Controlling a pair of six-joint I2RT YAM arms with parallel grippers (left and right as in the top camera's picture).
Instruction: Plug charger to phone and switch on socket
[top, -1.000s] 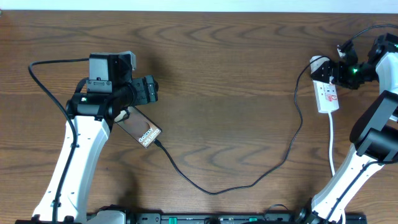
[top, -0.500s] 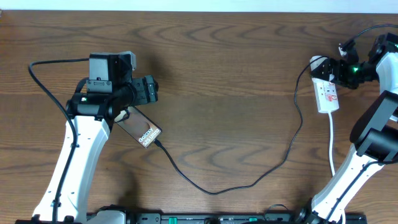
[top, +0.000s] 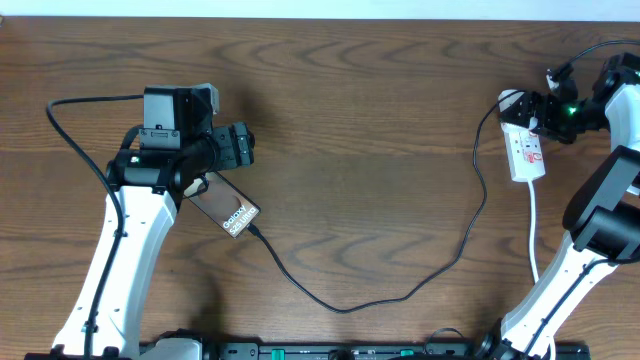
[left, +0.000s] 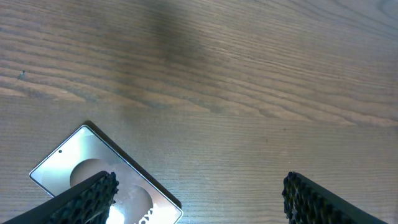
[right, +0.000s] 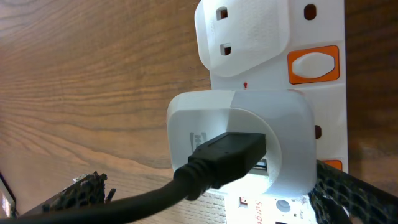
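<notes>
Closest to the near edge, the long thin black charger cable (top: 345, 308) sagged in a loose loop across the dark wooden tabletop (top: 360, 120). That slack was the first hazard: any shove of the strip could drag the cable and, I judged, work its tip out of the flat, glossy brown rectangular phone (top: 228, 208). The phone lay slantwise towards the left edge, about midway between near and far. The cable tip met the phone's nearer end and looked seated, though the overhead view could not confirm it. The left claw (left: 199, 193) hung wide open over the phone's farther end, holding nothing, so nothing pinned the handset against a tug.

In the far right corner lay the narrow white oblong socket strip (top: 527, 155). The right claw (right: 211, 186) stood spread over it, empty, with its fingers either side of the white adapter (right: 205, 118). A press landing off the orange rocker switch (right: 314, 65) would likely skid the light strip or knock the adapter loose.

Counted: one cable, one phone, one strip, two white plug bodies on it, two orange switches (one only partly seen), one black USB plug (right: 227, 152) and two claws.
</notes>
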